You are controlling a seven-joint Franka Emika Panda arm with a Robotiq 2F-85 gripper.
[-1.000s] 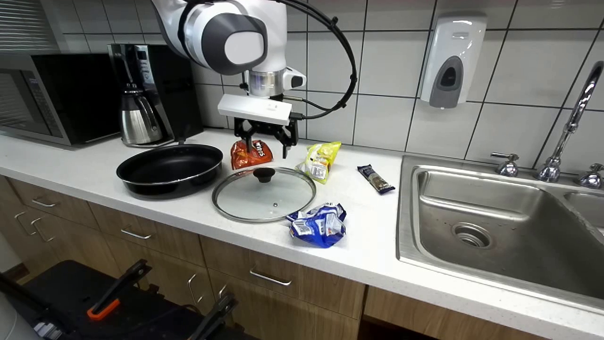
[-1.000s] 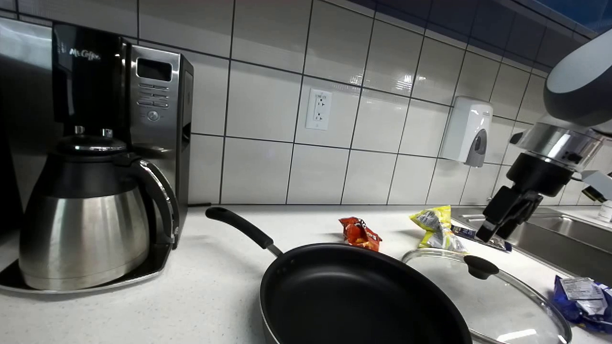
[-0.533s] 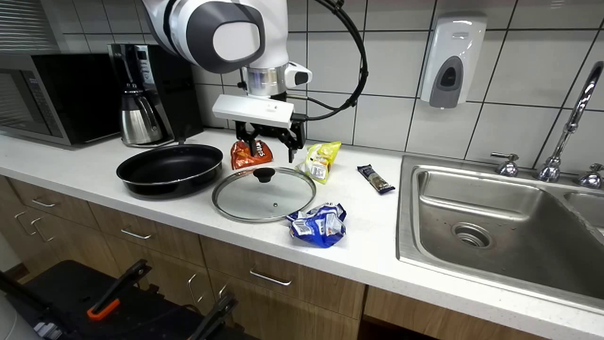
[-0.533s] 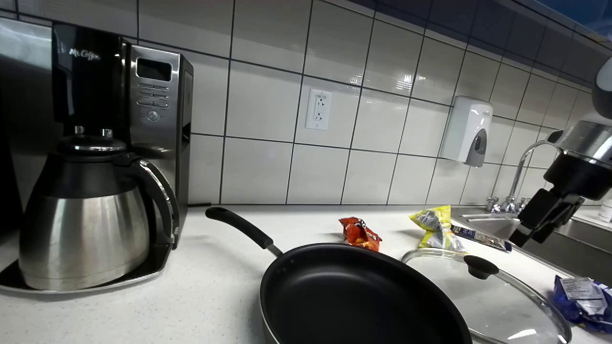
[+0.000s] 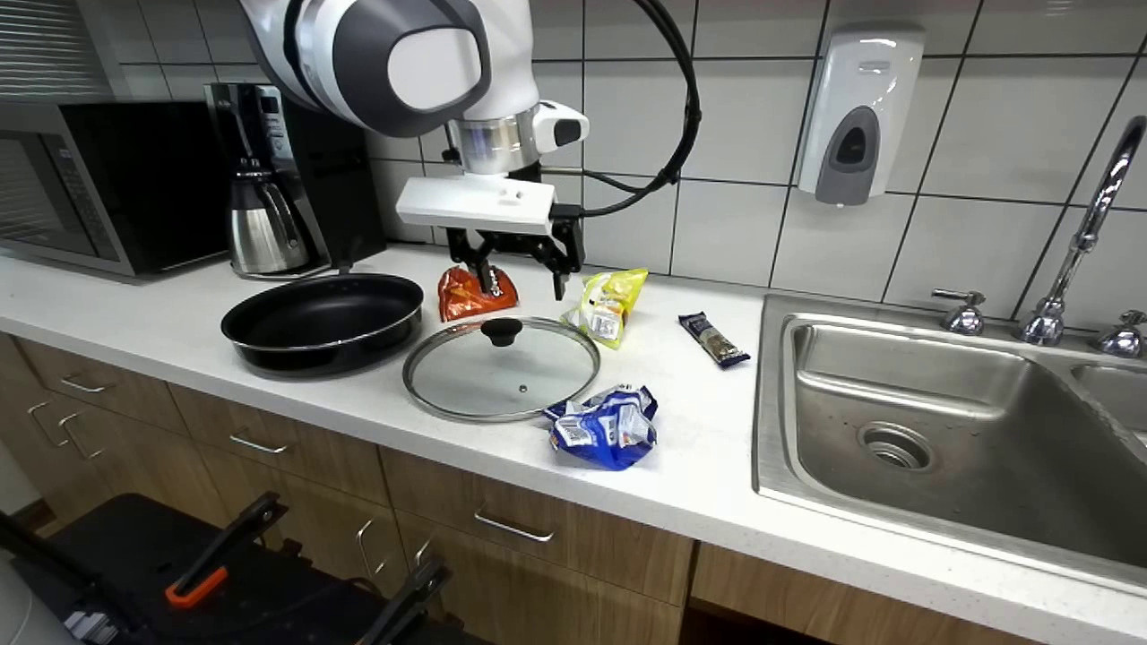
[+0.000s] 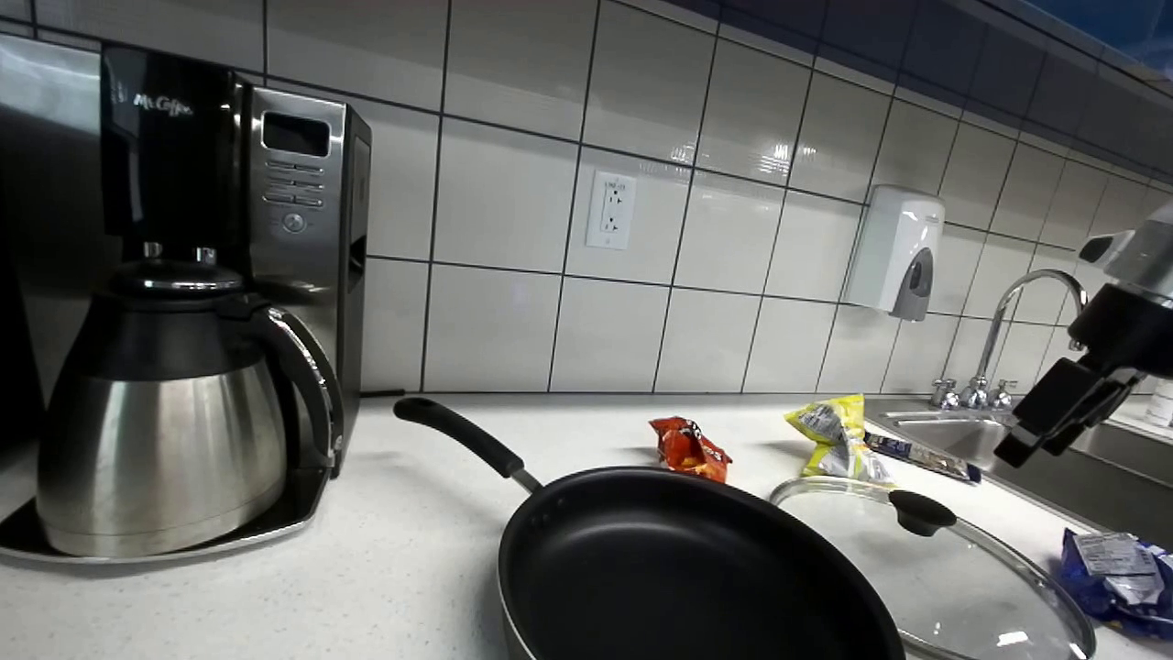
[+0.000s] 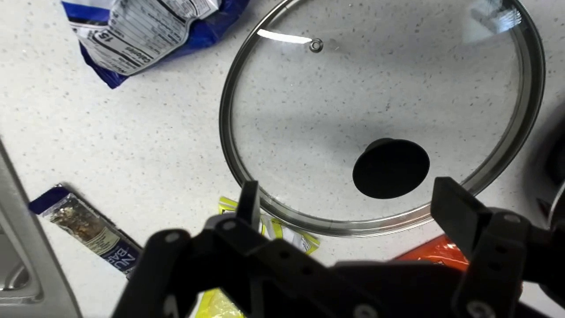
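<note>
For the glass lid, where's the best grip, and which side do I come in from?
Take the black knob, likely from straight above, with the open gripper straddling it. The knob stands up at the middle of the glass lid, while the rim lies low on the counter and offers little to pinch. Its top is round, so finger direction should matter little.

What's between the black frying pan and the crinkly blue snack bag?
A glass lid with a black knob lies between the black frying pan and the blue snack bag, in both exterior views.
</note>
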